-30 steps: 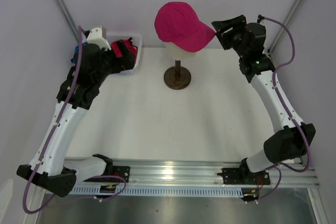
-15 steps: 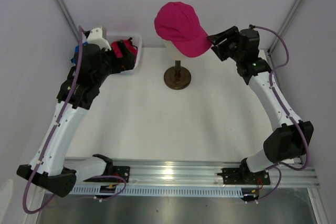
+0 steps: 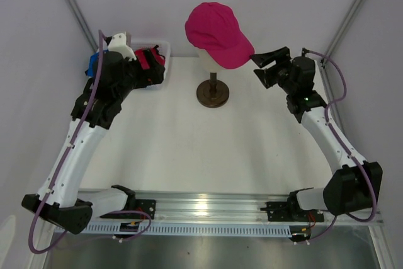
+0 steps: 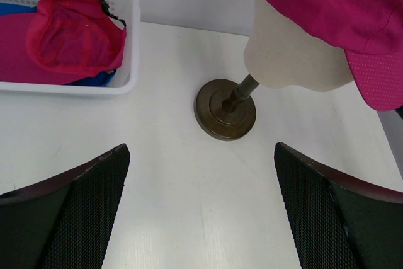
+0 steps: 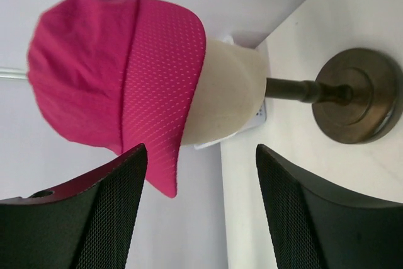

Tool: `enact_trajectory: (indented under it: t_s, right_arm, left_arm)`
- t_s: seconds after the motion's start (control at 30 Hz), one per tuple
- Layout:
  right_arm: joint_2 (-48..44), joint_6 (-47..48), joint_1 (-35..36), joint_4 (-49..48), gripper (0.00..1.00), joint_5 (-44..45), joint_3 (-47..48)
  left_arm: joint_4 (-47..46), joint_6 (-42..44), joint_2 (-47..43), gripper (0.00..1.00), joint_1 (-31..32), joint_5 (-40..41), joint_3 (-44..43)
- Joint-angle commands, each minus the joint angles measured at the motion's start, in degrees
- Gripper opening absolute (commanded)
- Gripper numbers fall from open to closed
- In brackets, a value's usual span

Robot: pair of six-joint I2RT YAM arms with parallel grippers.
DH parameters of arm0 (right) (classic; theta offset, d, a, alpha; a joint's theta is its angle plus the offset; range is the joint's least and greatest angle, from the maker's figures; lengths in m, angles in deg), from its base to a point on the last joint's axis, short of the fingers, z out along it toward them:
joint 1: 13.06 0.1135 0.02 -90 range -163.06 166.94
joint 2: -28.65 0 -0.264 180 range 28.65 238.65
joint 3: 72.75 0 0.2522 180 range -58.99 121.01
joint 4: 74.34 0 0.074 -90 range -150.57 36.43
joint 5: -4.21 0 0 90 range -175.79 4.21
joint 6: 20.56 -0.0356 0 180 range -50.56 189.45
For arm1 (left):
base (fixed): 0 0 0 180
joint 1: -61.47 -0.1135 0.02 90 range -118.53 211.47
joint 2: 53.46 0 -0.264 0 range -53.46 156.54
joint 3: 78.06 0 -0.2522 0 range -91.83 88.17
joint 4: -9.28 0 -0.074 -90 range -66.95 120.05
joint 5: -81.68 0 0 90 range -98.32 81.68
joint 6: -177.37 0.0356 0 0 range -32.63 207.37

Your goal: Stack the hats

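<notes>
A magenta pink hat [image 3: 217,31] sits on the cream mannequin head, brim pointing right; it also shows in the right wrist view [image 5: 113,74] and the left wrist view [image 4: 334,11]. A second pink hat [image 4: 75,36] lies upside down in the white basket [image 4: 129,42] on top of blue hat fabric [image 4: 94,80]. My right gripper [image 3: 260,67] is open and empty, just right of the brim tip, not touching it; it also shows in its own view [image 5: 201,152]. My left gripper [image 3: 153,72] is open and empty beside the basket, above the table; it also shows in its own view [image 4: 198,155].
The mannequin head [image 5: 220,92] stands on a thin stem with a round dark base [image 3: 213,94] at the back middle. The basket [image 3: 165,48] sits in the back left corner by the wall. Frame posts run up both back corners.
My right gripper has dropped and drawn a little towards the near side, from level with the brim to just below its tip. The left arm has barely shifted.
</notes>
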Motion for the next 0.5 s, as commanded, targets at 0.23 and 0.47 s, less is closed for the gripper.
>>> enact_trajectory:
  t_s: [0.23,0.47]
  right_arm:
    - [8.4,-3.2,3.3,-13.1,0.64,-1.1,4.1]
    - [9.1,0.1,3.5,-9.7,0.24,-0.4,9.6]
  left_arm:
    - [-0.2,0.1,-2.1,0.99,-0.6,1.3,-0.3]
    - [-0.5,-0.1,-2.8,0.99,-0.6,2.3,0.8]
